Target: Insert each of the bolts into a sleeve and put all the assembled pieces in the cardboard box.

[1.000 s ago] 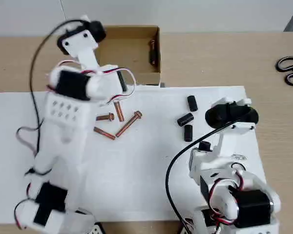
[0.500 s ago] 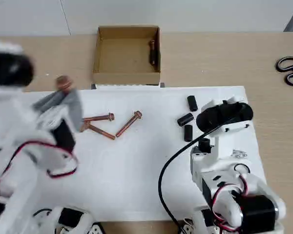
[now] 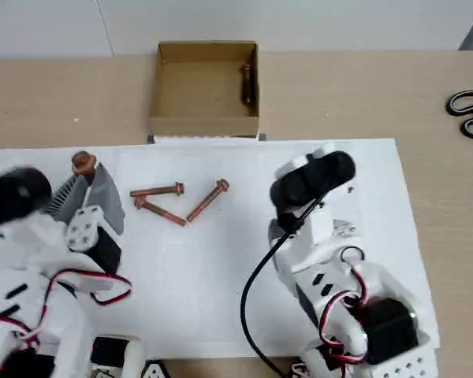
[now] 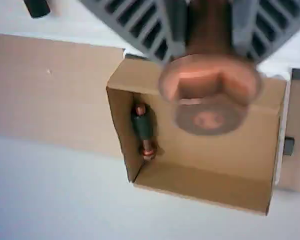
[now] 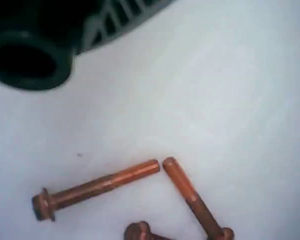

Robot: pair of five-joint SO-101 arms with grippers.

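Left tool (image 3: 85, 179), at 9 o'clock on the bench (image 3: 339, 94), clamps a copper bolt (image 3: 83, 163). Right tool (image 5: 50, 40) grips a black sleeve (image 5: 27, 60). Three loose bolts (image 3: 206, 201) lie on the white sheet (image 3: 221, 283). The cardboard box (image 3: 162, 87), at 12 o'clock, holds one assembled piece (image 3: 247, 84).

White left arm (image 3: 39, 260) and white right arm (image 3: 331, 276), both grippers clamped.
The left arm is raised at the left side, its grey ribbed gripper (image 3: 85, 175) closed on the shank of a copper hex-head bolt (image 3: 83, 163). The right arm leans toward the middle, its gripper (image 5: 65, 35) pinching a black tubular sleeve (image 5: 25, 60).
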